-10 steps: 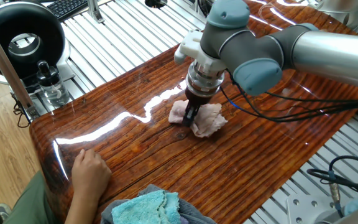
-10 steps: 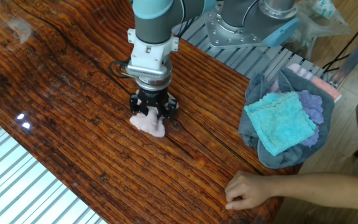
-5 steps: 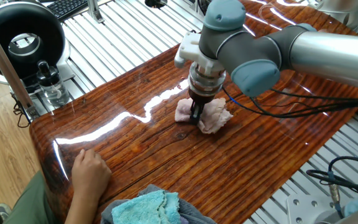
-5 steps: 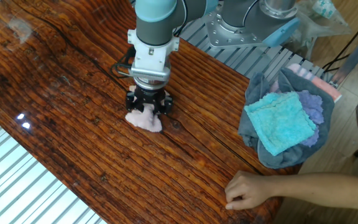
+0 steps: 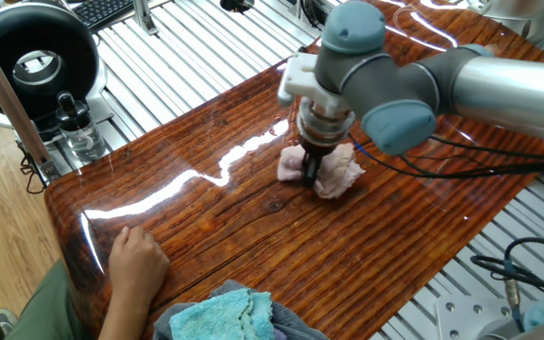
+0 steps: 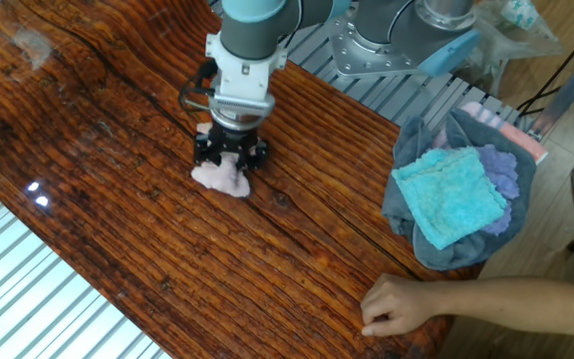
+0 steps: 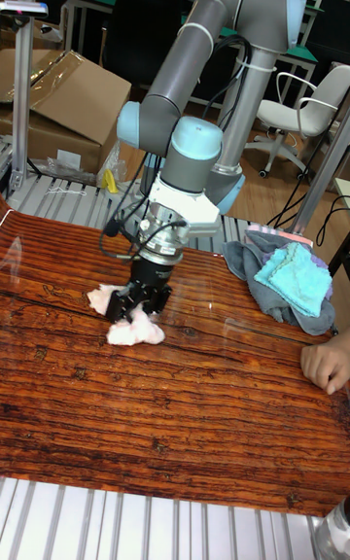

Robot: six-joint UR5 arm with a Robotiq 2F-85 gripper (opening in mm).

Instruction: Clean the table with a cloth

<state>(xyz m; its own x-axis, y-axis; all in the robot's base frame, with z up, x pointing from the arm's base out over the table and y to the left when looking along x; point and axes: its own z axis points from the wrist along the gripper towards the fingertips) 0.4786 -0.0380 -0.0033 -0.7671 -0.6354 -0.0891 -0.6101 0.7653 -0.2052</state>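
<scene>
1. A person's hand (image 5: 138,264) rests at the lower left of one fixed view; any sweep should stay well away from it.
2. The gripper (image 5: 312,166) stands upright at centre frame, clamped on the cloth (image 5: 333,172) and pressing it onto the table (image 5: 206,227).
3. Wiping well calls for steady downward pressure and overlapping strokes.
4. The blue cloth (image 6: 451,194) lies at the right edge, well apart.

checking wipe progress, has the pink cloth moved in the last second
Yes. In the other fixed view the cloth, pressed under the gripper, has slid up and left along the table, farther from the turquoise cloth and the person's hand.
</scene>
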